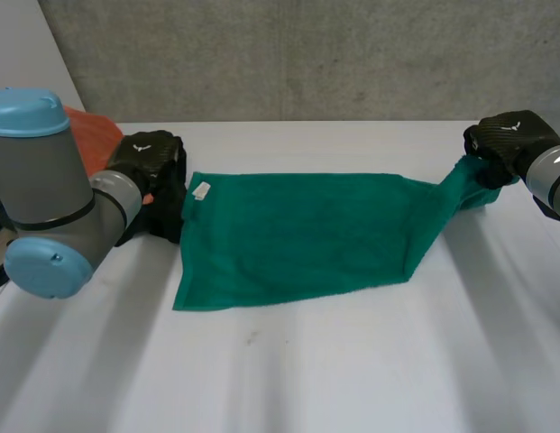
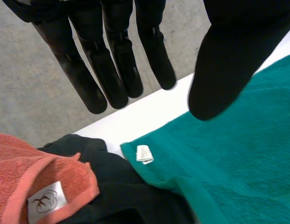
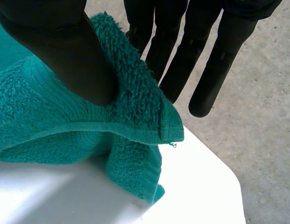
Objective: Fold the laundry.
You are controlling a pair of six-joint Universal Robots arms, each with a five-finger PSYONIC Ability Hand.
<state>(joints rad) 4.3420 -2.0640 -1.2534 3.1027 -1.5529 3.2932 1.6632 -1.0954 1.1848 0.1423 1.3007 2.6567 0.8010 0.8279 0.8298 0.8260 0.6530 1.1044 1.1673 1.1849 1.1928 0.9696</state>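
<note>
– Across the centre of the head view, what lies on the surface (image 1: pixel 352 361)?

– A green towel (image 1: pixel 298 234), spread mostly flat, with a white tag (image 1: pixel 201 190) at its upper left corner. Its upper right corner is lifted off the surface and drawn out toward the right edge of the frame.

– What holds that corner?

– The right hand (image 1: pixel 505 144), at the upper right. In the right wrist view its thumb presses on the corner and the straight fingers (image 3: pixel 224 60) lie behind it, so the cloth is pinched between them.

– And the left hand (image 1: pixel 149 162)?

– It is at the upper left, just beside the towel's left edge. The left wrist view shows its fingers (image 2: pixel 123 70) straight and slightly spread, gripping nothing. The thumb is over the towel's top edge, to the right of the tagged corner; I cannot tell whether it touches the cloth.

– Anything else near it?

– In the left wrist view a black cloth (image 2: pixel 121 186) lies beneath that hand, against the towel's tagged corner. An orange towel (image 1: pixel 95 135) lies at the far left, partly behind the left arm. It overlaps the black cloth and has a white label (image 2: pixel 45 201).
</note>
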